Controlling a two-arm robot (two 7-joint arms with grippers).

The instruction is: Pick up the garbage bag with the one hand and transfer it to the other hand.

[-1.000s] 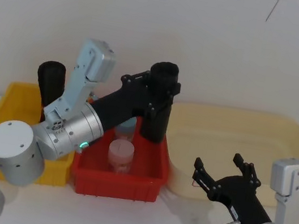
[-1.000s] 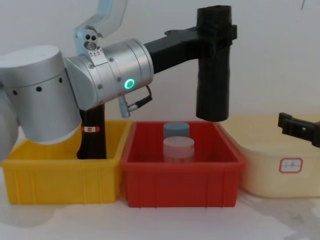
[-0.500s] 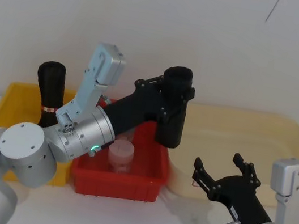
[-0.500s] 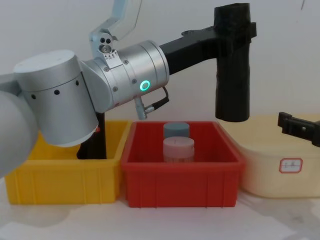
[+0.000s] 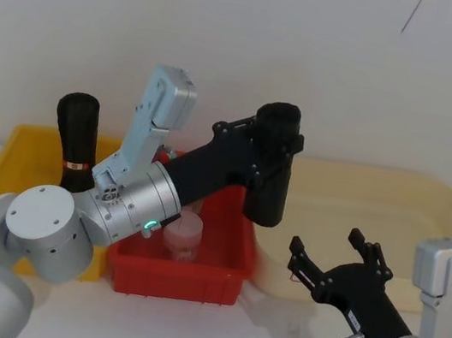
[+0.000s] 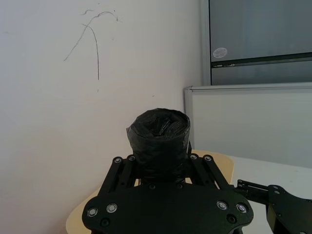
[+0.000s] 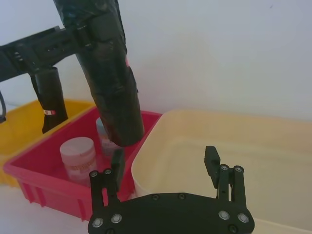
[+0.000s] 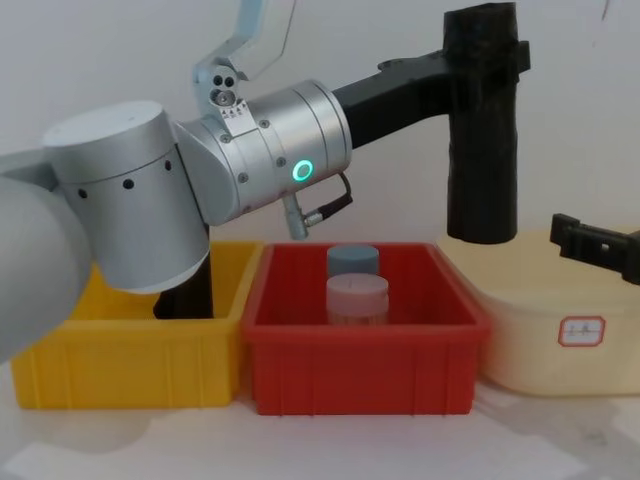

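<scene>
A plain matte black, crinkled garbage bag (image 5: 267,195), rolled into a cylinder, hangs upright in the air over the right edge of the red bin (image 5: 231,267), clamped near its top by the left gripper (image 5: 277,141), while the right gripper (image 5: 324,243) sits nearer and to the right, fingers spread, apart from it.

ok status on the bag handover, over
Left hand shut on garbage bag, upright, aloft over right edge of red bin. Right hand open, low by cream tub, clear of bag. Nothing between them.
</scene>
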